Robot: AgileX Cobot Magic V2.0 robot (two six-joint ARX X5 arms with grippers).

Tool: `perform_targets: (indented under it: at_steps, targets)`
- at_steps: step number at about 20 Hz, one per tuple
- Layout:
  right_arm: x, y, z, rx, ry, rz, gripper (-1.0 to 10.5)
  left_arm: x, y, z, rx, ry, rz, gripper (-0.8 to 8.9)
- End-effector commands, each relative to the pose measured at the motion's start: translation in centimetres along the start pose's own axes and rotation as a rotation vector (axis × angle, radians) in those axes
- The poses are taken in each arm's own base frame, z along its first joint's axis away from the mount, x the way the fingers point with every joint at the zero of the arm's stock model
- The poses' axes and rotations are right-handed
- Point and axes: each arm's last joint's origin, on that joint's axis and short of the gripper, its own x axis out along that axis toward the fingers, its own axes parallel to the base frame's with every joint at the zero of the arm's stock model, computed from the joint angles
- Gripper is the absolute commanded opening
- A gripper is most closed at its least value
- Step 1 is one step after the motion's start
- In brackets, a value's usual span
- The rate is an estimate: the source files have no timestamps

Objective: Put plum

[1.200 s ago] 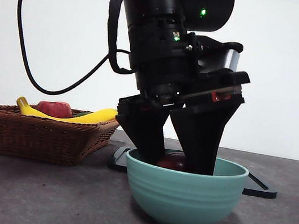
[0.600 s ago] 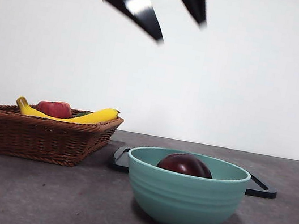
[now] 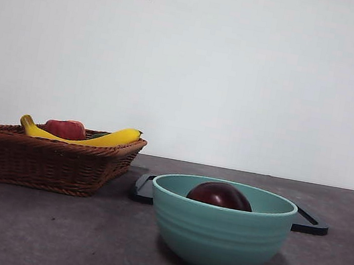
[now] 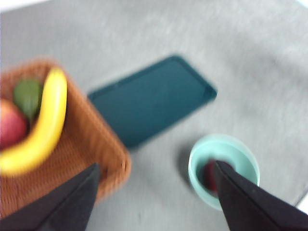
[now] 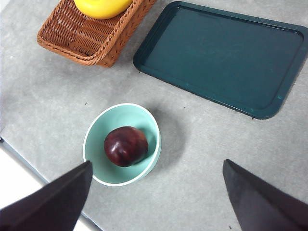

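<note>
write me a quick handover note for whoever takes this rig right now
Left claw: open, empty, high above the table over the wicker basket and teal bowl.
Right claw: open, empty, high above the bowl, waiting.
Plum: lying inside the teal bowl, free of both claws.
Banana and red fruit are in the basket; the dark tray behind the bowl holds nothing.
Done: plum placed in the bowl and released.
Left: nothing visible for the plum; bring the right claw in toward the bowl and close it.
</note>
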Motion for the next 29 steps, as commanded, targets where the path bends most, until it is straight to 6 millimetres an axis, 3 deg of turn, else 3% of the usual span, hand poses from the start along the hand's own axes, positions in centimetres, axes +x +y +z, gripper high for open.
perform_targets:
  at_steps: [1,4,7,20,23,29]
  targets:
    - [-0.3,0.2,0.4,-0.007,-0.014,0.003,4.3,0.4,0.0,-2.5,-0.031,0.038,-0.039,3.74]
    - [-0.3,0.2,0.4,-0.007,-0.014,0.003,4.3,1.3,-0.2,-6.5,-0.097,0.099,-0.160,3.74]
    - [-0.3,0.2,0.4,-0.007,-0.014,0.007,4.3,1.8,-0.4,-8.4,-0.119,0.158,-0.262,3.74]
    - [0.3,0.6,-0.1,0.033,0.062,0.037,4.3,1.8,-0.4,-8.4,-0.136,0.155,-0.291,3.74]
    - [2.2,0.7,-0.5,0.060,0.113,0.057,4.3,1.8,-0.4,-8.4,-0.139,0.155,-0.293,3.74]
    - [8.1,0.0,-1.9,0.093,0.174,0.041,4.0,1.8,-0.5,-8.4,-0.139,0.155,-0.293,3.74]
